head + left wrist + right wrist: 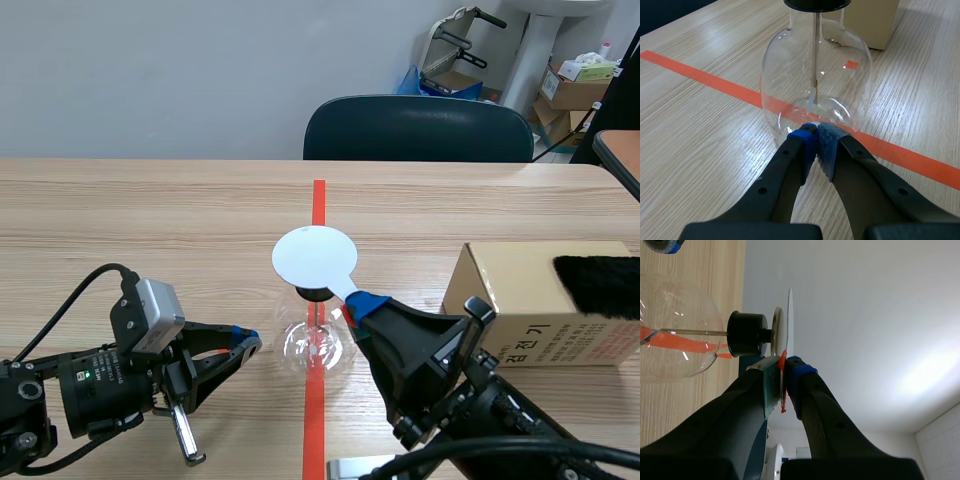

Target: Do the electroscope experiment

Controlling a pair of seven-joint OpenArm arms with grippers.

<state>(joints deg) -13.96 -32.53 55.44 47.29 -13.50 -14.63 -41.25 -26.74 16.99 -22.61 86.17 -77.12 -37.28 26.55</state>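
The electroscope is a clear glass flask (318, 342) with a black stopper (314, 294), standing on the orange tape line in mid-table. A round white disc (314, 258) lies flat over the stopper. My right gripper (358, 305) is shut on that disc's handle. In the right wrist view the white disc (789, 315) sits right against the electroscope's metal top plate (776, 330), and a small orange piece shows between the pads. My left gripper (815, 131) is shut on nothing, its tips at the lower wall of the flask (815, 75). A thin rod runs down inside the flask.
A cardboard box (540, 300) stands at the right of the flask, with a black furry piece (598, 285) lying on top of it. A dark chair (418, 128) stands beyond the far table edge.
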